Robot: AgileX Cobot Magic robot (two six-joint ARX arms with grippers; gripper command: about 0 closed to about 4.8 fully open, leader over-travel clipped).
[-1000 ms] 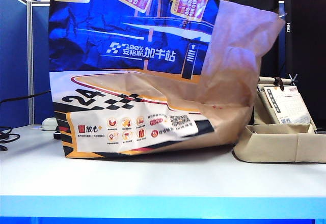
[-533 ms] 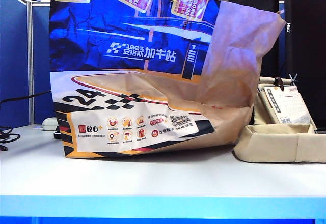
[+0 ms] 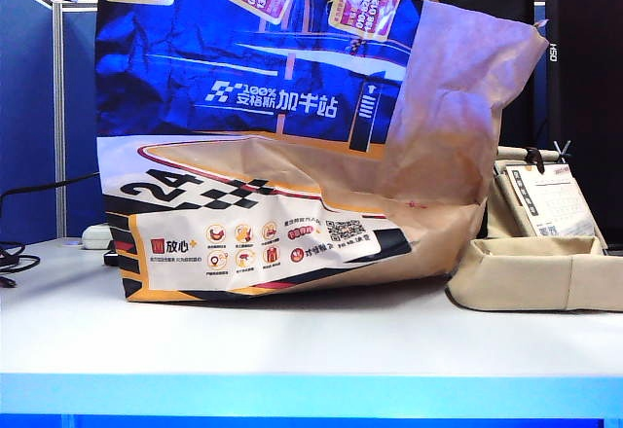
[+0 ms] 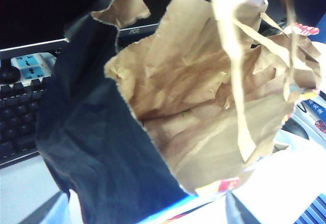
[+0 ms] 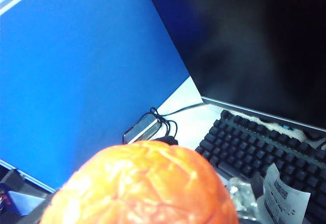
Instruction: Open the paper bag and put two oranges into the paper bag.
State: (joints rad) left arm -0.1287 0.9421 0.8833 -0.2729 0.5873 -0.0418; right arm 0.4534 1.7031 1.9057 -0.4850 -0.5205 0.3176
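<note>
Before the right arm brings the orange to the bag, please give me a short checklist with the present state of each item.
1. Paper bag stands upright on the table: ok.
2. Bag mouth open, seen by the left wrist view: ok.
3. Orange in the right gripper: ok; it fills the space right under the camera, though the fingers are partly hidden.
4. Left gripper holds the bag's rim open: not ok; its fingers are wide apart.
5. An orange already inside the bag: cannot tell; only brown paper shows.
6. Second orange located: not ok; no view shows it.
</note>
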